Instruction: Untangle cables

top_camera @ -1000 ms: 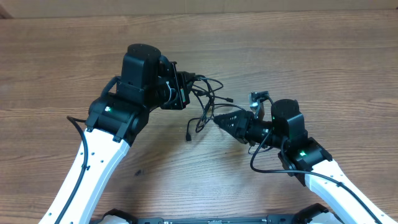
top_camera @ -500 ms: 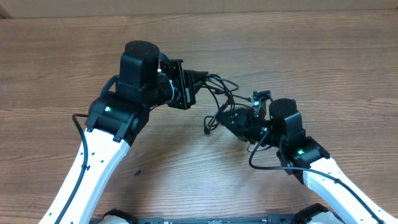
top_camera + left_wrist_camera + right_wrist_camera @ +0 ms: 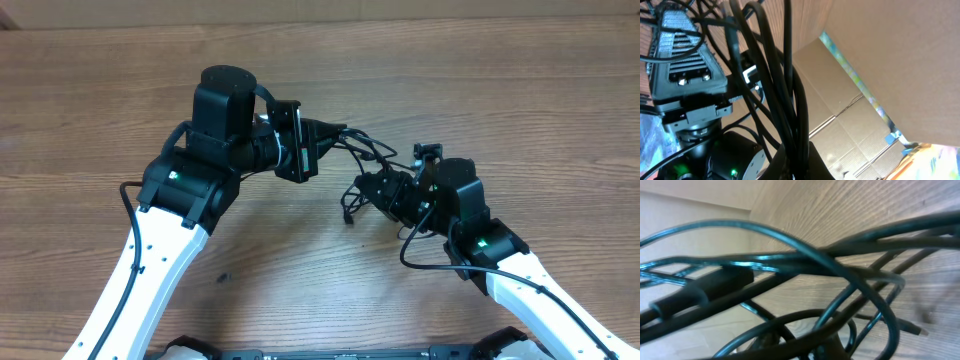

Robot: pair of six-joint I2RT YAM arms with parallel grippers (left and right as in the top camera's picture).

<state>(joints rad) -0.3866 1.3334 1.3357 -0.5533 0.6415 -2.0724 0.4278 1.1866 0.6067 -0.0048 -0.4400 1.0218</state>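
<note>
A tangle of thin black cables (image 3: 366, 158) hangs in the air between my two grippers above the wooden table (image 3: 520, 90). My left gripper (image 3: 335, 133) is shut on one end of the bundle; in the left wrist view the strands (image 3: 785, 90) run up out of its closed jaws. My right gripper (image 3: 368, 185) is closing on the other side of the bundle, with loops of cable (image 3: 805, 275) filling the right wrist view. A loose plug end (image 3: 347, 214) dangles below the right gripper.
A small dark speck (image 3: 224, 278) lies on the table near the left arm. Cardboard sheets (image 3: 850, 115) show behind the cables in the left wrist view. The right arm's own thick wire (image 3: 425, 262) loops beside its wrist.
Both grippers have moved to the right with the bundle. The left gripper has turned further toward the right arm. The dangling plug end has shifted right.
</note>
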